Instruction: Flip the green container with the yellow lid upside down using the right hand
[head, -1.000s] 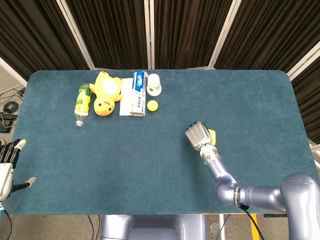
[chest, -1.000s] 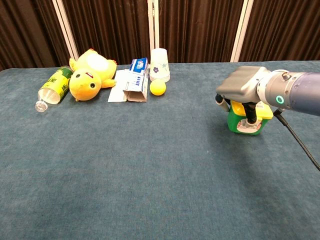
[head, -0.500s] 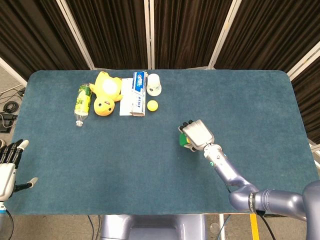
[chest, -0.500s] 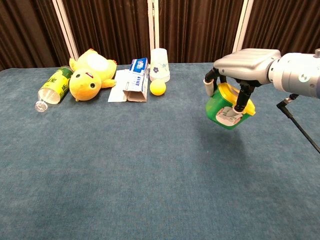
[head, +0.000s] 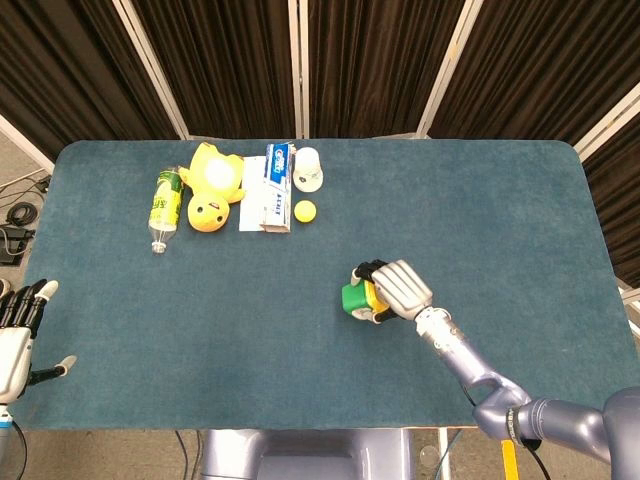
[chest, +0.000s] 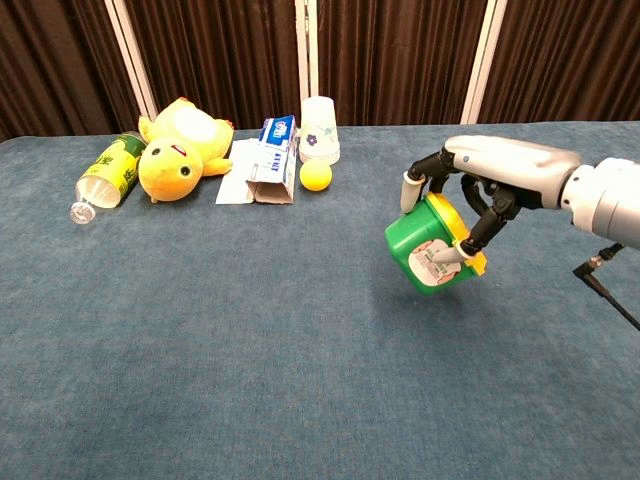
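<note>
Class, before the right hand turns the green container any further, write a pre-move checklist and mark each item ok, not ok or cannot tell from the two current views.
1. Right hand grips the green container: ok.
2. Container lifted off the table: ok, shadow beneath it.
3. Yellow lid seated on the container: ok, though how tightly it is shut cannot tell.
4. Container upside down: not ok, only tilted.
5. Bare table below for setting down: ok; orange ball and paper cup lie well away.
6. Left hand out of the way: ok, at the table's edge.
</note>
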